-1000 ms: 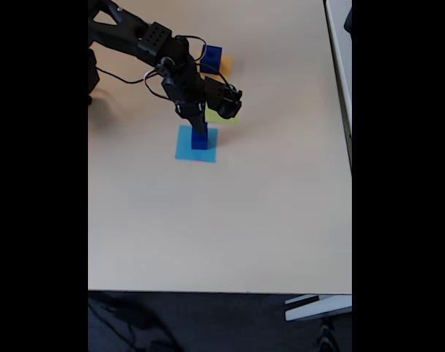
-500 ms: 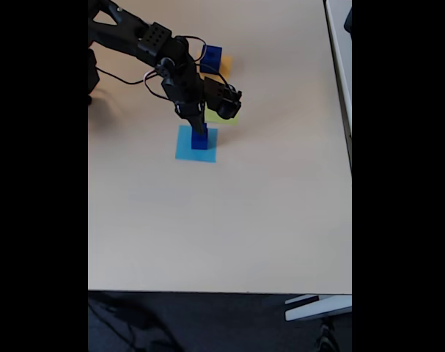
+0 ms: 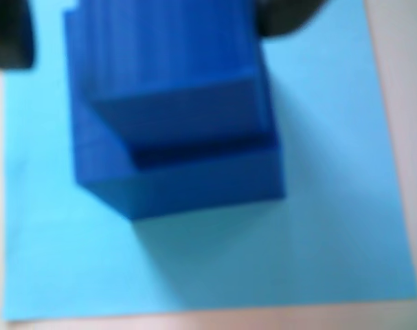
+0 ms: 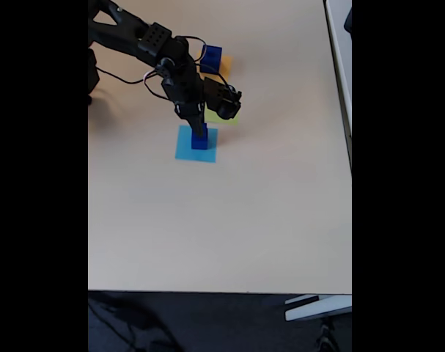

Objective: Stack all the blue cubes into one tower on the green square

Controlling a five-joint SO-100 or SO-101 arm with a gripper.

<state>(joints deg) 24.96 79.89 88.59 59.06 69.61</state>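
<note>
In the wrist view two blue cubes stand stacked on the light-blue paper square (image 3: 332, 227): a smaller cube (image 3: 167, 62) on a wider one (image 3: 201, 182). My gripper (image 3: 150, 20) straddles the upper cube, open. The left finger (image 3: 9, 34) stands a little off it and the right finger (image 3: 290, 17) is at its edge. In the fixed view the gripper (image 4: 200, 132) points down onto this stack (image 4: 199, 141). Another blue cube (image 4: 211, 58) sits on an orange-yellow square (image 4: 225, 64) farther back. The green square (image 4: 223, 117) lies just behind the stack, partly hidden by the gripper.
The arm (image 4: 145, 40) reaches in from the table's back left corner, with black cables looping beside it. The beige table (image 4: 229, 220) stretches wide toward the front edge. A white object (image 4: 314, 308) lies on the floor below that edge.
The gripper head has shifted very slightly; the stack and the other cube stay where they were.
</note>
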